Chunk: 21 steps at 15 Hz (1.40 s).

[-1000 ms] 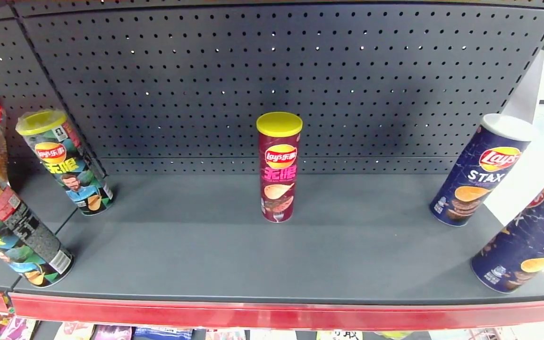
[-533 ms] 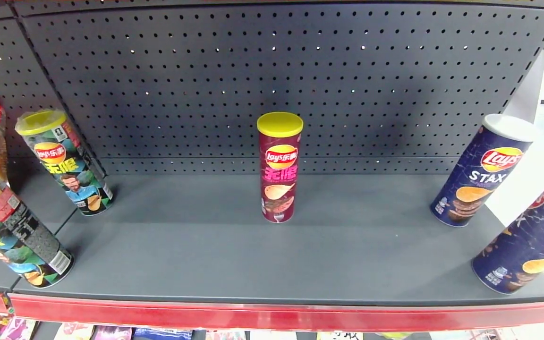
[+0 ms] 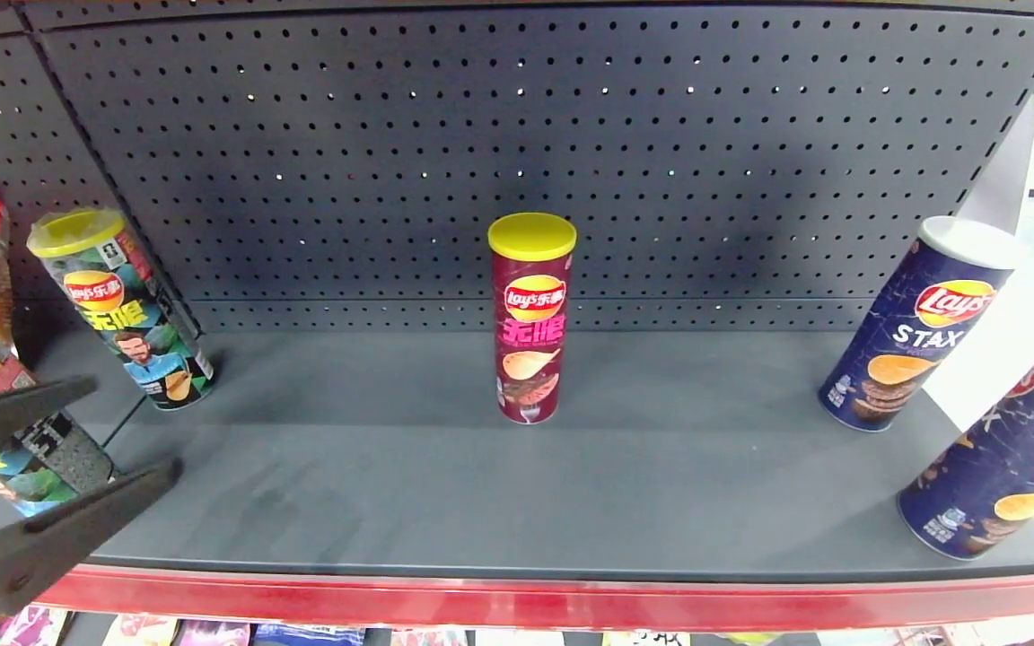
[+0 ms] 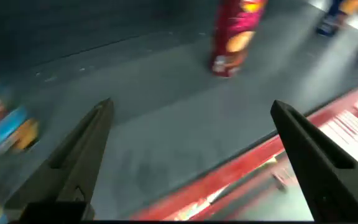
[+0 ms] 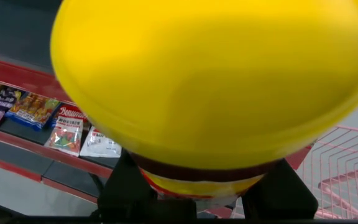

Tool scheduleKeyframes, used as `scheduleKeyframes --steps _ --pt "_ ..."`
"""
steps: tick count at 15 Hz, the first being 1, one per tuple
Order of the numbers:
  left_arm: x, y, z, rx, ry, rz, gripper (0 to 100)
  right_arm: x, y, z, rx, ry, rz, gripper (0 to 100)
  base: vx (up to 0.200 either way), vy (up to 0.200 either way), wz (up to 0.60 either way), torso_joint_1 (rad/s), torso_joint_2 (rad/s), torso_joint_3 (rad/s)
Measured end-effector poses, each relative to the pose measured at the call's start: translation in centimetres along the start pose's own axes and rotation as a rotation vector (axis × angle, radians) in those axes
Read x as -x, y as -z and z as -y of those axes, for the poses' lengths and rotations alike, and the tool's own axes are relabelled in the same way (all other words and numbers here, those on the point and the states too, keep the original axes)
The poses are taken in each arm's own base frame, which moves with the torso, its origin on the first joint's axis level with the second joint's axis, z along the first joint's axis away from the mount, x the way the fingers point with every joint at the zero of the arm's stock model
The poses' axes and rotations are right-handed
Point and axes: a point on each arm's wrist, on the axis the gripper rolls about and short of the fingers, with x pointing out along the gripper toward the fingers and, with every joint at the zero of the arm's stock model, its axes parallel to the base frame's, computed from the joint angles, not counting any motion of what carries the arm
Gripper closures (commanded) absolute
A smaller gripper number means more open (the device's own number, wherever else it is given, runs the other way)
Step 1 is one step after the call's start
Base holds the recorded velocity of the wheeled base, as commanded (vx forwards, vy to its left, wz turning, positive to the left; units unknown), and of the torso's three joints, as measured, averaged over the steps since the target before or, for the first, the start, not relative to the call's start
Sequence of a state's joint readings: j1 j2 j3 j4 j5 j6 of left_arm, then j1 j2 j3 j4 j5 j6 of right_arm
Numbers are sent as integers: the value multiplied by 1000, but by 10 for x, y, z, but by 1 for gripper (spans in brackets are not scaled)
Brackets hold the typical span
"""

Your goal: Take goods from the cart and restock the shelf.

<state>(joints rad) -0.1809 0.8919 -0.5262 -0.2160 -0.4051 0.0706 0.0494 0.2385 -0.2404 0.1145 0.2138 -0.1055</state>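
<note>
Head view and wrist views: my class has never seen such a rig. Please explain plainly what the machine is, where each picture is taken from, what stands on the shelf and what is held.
This is a two-armed robot on wheels, restocking a shop. The head view looks down from a camera on its head at the grey shelf. A maroon can stands in the middle, two green cans at the left, two blue cans at the right. The black prongs at lower left are the left gripper, open and empty. The wrist views come from cameras on each arm's wrist. One looks past the open left gripper at the shelf. The other shows the right gripper clamped on a yellow-lidded can, with a pink cart behind.
</note>
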Motion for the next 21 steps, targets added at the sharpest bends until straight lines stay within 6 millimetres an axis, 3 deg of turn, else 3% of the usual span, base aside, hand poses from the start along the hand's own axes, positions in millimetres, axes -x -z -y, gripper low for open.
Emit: scheduleKeyframes --steps 4,10,15,21 --pt "-86 -15 -6 -13 262 -81 0 0 -4 0 1 8 3 100 0 0 0 0 0 0" --pt "-190 -30 -4 -52 397 -56 0 1 -7 1 2 12 10 100 0 0 0 0 0 0" --pt "-245 -34 2 -66 439 -41 0 1 -7 1 2 13 12 100 0 0 0 0 0 0" --pt "-287 -31 10 -74 472 -30 0 0 -6 1 0 17 8 100 0 0 0 0 0 0"
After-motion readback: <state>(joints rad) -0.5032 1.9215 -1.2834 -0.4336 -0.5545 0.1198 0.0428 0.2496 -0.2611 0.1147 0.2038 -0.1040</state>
